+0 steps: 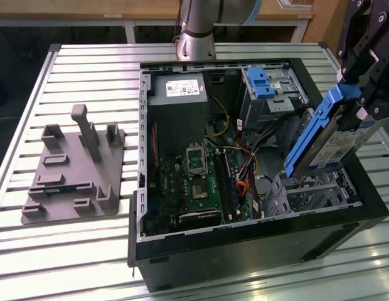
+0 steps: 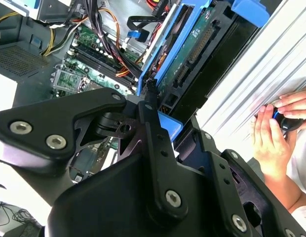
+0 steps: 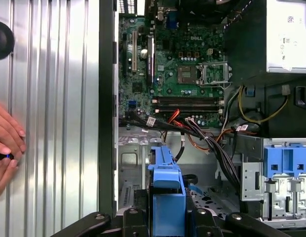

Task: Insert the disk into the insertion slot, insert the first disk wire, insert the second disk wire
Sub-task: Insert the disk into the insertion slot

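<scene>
Tilting at the exterior view's right, the white-labelled disk (image 1: 334, 149) is being held above the insertion slot (image 1: 307, 191) by the gripper (image 1: 362, 94), jaws closed on it.

Smooth, bright blue plastic around the disk (image 1: 337, 149) at the exterior view's right, with dull silver-grey metal and a white paper label. Below it, perforated grey sheet metal of the insertion slot (image 1: 307, 193). Ribbed, shiny metal table (image 1: 75, 63); matt grey plastic fixture (image 1: 69, 169) at the exterior view's left; matt black case (image 1: 245, 254).
</scene>
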You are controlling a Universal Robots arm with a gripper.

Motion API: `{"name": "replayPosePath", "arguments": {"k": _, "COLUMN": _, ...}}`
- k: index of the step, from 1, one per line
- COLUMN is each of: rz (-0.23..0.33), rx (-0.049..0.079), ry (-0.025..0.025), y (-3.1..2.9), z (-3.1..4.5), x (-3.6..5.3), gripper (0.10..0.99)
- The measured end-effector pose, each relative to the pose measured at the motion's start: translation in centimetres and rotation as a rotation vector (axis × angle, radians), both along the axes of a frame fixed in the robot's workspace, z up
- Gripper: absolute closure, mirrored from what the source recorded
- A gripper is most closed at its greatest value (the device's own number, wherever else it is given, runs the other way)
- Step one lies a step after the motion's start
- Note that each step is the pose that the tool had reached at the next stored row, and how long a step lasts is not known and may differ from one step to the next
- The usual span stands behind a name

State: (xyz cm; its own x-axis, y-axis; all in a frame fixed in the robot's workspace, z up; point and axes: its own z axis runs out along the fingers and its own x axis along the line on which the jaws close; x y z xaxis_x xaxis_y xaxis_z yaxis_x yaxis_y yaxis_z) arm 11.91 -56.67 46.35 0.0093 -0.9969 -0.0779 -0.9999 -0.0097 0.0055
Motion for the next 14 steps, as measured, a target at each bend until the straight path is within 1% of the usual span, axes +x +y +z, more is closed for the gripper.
{"name": "replayPosePath", "arguments": {"k": 7, "rz": 0.000, "rx": 0.000, "ry": 0.0000, "y": -0.27, "z": -0.58, "x": 0.00, "gripper": 0.722}}
{"name": "replayPosePath", "arguments": {"k": 14, "rz": 0.000, "rx": 0.000, "ry": 0.0000, "y": -0.29, "z": -1.02, "x": 0.03, "gripper": 0.722}}
